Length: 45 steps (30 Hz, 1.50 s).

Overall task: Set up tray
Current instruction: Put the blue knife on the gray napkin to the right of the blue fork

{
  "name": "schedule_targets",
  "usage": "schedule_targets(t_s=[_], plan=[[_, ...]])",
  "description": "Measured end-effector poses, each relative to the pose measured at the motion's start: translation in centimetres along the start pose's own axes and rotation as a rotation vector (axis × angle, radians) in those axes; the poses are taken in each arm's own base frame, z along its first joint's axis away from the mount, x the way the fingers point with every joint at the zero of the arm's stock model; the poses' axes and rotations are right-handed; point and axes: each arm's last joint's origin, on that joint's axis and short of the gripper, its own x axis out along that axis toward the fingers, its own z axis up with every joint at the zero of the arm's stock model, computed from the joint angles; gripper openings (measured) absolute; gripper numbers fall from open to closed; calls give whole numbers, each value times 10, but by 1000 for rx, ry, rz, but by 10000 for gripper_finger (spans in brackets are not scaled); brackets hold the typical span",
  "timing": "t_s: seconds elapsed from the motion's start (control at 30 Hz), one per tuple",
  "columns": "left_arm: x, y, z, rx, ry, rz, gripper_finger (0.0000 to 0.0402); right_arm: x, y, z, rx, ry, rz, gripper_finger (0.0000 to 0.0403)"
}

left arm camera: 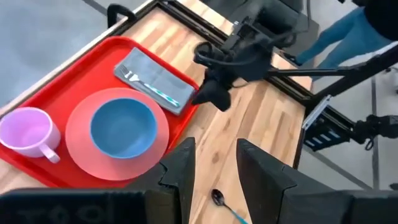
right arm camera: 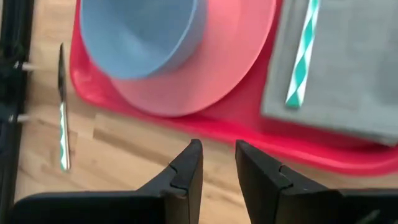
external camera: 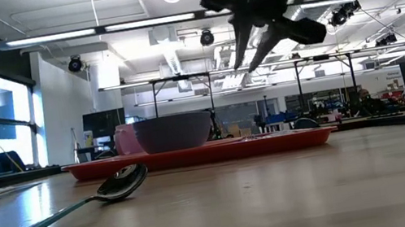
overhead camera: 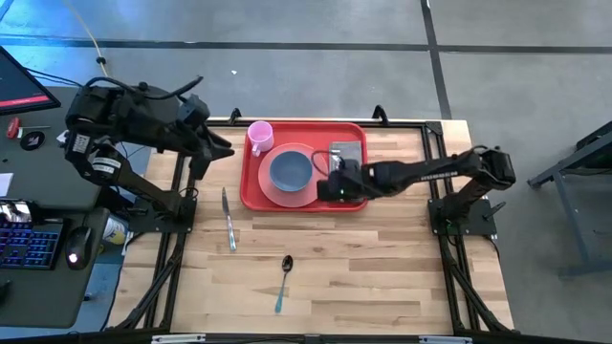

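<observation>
- Right claw [overhead camera: 330, 184] hangs above the tray's near edge, by the plate; fingers apart w/ a narrow gap, nothing held; low view shows it raised well clear of the tray, fingers pointing down
- Left claw [overhead camera: 222, 145] waits off the tray's left end, above the bench edge; fingers parted, empty
- Tray [overhead camera: 251, 187] sits at bench [overhead camera: 382, 268] far-centre; on it: pink mug [overhead camera: 260, 136] at far-left corner, salmon plate [overhead camera: 304, 194] w/ blue bowl [overhead camera: 290, 170] on top, grey napkin [overhead camera: 350, 153] at right w/ a teal-striped utensil [right arm camera: 303, 53] lying on it
- Progress, my read: most of the set-up looks done (mug, plate, bowl, napkin + one utensil aboard); left: knife [overhead camera: 229, 220] lying on bench just off tray's near-left, spoon [overhead camera: 283, 282] further toward the near edge, well apart from tray; both prob. need moving onto the napkin
- View diffs: high view alone gives the whole layout; low view alone shows claw height over the tray, spoon in foreground; left wrist shows the utensil on the napkin, which the high view barely resolves; right wrist shows knife handle striped teal
</observation>
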Motion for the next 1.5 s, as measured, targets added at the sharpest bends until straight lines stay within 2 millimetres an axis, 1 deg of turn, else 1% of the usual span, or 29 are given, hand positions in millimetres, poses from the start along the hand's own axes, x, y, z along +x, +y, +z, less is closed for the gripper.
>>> schedule_targets(t_s=[0.1, 0.23, 0.33, 0.43, 0.57, 0.63, 0.73, 0.87, 0.97, 1.03, 1.13, 1.2, 1.27, 1.4, 1.5], plan=[[3, 0, -1, -36, 12, 0, 152, -3, 3, -14, -34, 3, 14, 87], [12, -1, -3, -172, 40, 24, 152, -6, 4, -22, -135, -34, 16, 87], [22, -1, -5, -228, 65, 63, 152, -7, 5, -22, -224, -65, 26, 87], [37, 0, -10, -289, 82, 135, 152, -11, 9, -19, -339, -54, 74, 87], [61, 2, -19, -341, 111, 245, 152, -30, 8, -12, -517, 39, 163, 87], [77, 4, -27, -367, 156, 302, 152, -44, 3, -7, -555, 24, 157, 87], [106, 10, -45, -451, 237, 408, 152, -72, -6, 5, -565, -95, 136, 87], [140, 21, -77, -562, 373, 547, 152, -107, -16, 18, -619, -294, 137, 87], [164, 33, -105, -632, 466, 676, 152, -127, -22, 27, -687, -366, 156, 87], [176, 41, -122, -672, 509, 756, 152, -138, -27, 33, -688, -381, 181, 87], [193, 54, -148, -696, 574, 844, 152, -147, -32, 40, -656, -399, 198, 87], [199, 63, -165, -721, 616, 892, 152, -149, -34, 42, -625, -405, 203, 87], [209, 69, -180, -776, 611, 854, 152, -149, -33, 42, -606, -400, 211, 87], [229, 75, -205, -919, 599, 704, 152, -146, -33, 40, -616, -370, 222, 87], [236, 76, -225, -979, 601, 691, 152, -140, -35, 37, -628, -336, 221, 87]])
